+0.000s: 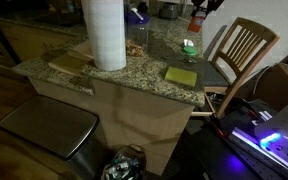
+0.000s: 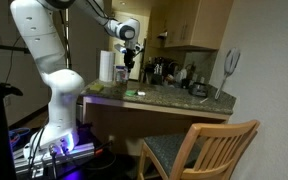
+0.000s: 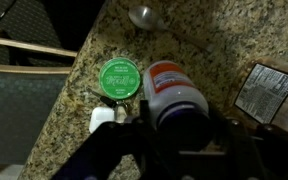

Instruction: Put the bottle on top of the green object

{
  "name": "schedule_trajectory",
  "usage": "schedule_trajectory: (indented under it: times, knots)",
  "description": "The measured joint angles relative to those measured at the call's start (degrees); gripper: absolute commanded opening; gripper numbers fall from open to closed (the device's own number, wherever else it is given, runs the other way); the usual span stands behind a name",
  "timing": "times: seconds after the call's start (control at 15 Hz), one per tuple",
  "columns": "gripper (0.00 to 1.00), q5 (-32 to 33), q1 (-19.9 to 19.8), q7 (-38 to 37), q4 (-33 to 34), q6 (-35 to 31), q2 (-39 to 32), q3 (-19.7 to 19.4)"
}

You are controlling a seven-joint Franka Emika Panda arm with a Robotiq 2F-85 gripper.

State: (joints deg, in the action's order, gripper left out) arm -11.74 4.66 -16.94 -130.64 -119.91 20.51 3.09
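Wrist view is showing the green object lying on the speckled worktop, the bottle appearing just right of it, clamped in my end effector. In an exterior view my arm is arching over, wrist pointing down above the worktop; the bottle there is too small to discern.

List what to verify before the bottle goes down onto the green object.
1. Grip: the bottle sits between the fingers: ok.
2. Target: the green object shows in the wrist view, nothing on it: ok.
3. Alignment: not ok, the bottle is beside the green object, not over it.
4. Height: the bottle hangs above the counter in an exterior view: ok.
5. Neighbours: the sponge lies apart from the green object: ok.
6. Bottle upright: cannot tell.
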Motion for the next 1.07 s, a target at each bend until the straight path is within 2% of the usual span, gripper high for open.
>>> schedule_trajectory:
  times: [0.4, 0.47, 0.6, 0.67, 1.07]
  knots:
    - [0.30, 3.1, -0.4, -1.4, 0.1, 0.0, -0.5, 0.7]
    - [0.55, 4.1, -0.5, -1.8, 0.1, 0.0, -0.5, 1.0]
    - [0.55, 4.2, -0.5, -1.9, 0.1, 0.0, -0.5, 1.1]
    - [0.30, 4.2, -0.5, -1.9, 0.1, 0.0, -0.5, 1.1]
    - [0.30, 5.3, -0.5, -2.4, 0.1, 0.9, -0.5, 1.3]
